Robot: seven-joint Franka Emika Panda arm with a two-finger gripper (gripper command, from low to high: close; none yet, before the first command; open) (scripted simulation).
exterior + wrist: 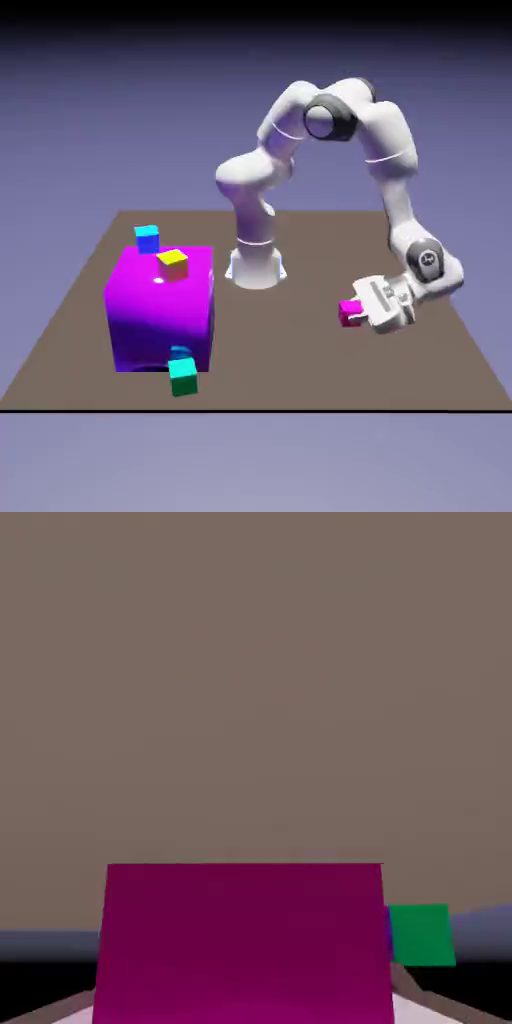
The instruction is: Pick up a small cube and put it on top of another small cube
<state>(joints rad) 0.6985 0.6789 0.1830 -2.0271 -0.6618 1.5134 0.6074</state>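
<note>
Filling the bottom of the hand view, large and flat-faced, is the small magenta-pink cube (243,942), right up against the lens and hiding the fingertips that would sit either side of it. Out in the exterior view that same cube (350,312) sits at the tip of the gripper (362,310), lifted just clear of the brown table (300,350), and the gripper is clamped on it, carrying it. The hand is turned sideways, pointing toward the exterior view's left, with the white arm (390,170) arching up and over behind it to the base near the middle of the table.

Looking along the gripper, past the held cube, it's mostly bare brown tabletop (250,682). Just off the cube's right edge in the hand view peeks a teal-green small cube (421,934), small and distant, with a sliver of purple beside it.

Well apart from the gripper, straight ahead of where it points, stands the big purple block (160,310). On its top face rests a yellow small cube (172,263). Beyond the block, on the side farther from the camera, a blue small cube (147,238) shows above the block's top edge; whether it touches the block, I can't tell. At the block's near lower corner sits the teal-green cube (183,376), touching or just beside the block, with a bit of blue showing right above it.
</note>
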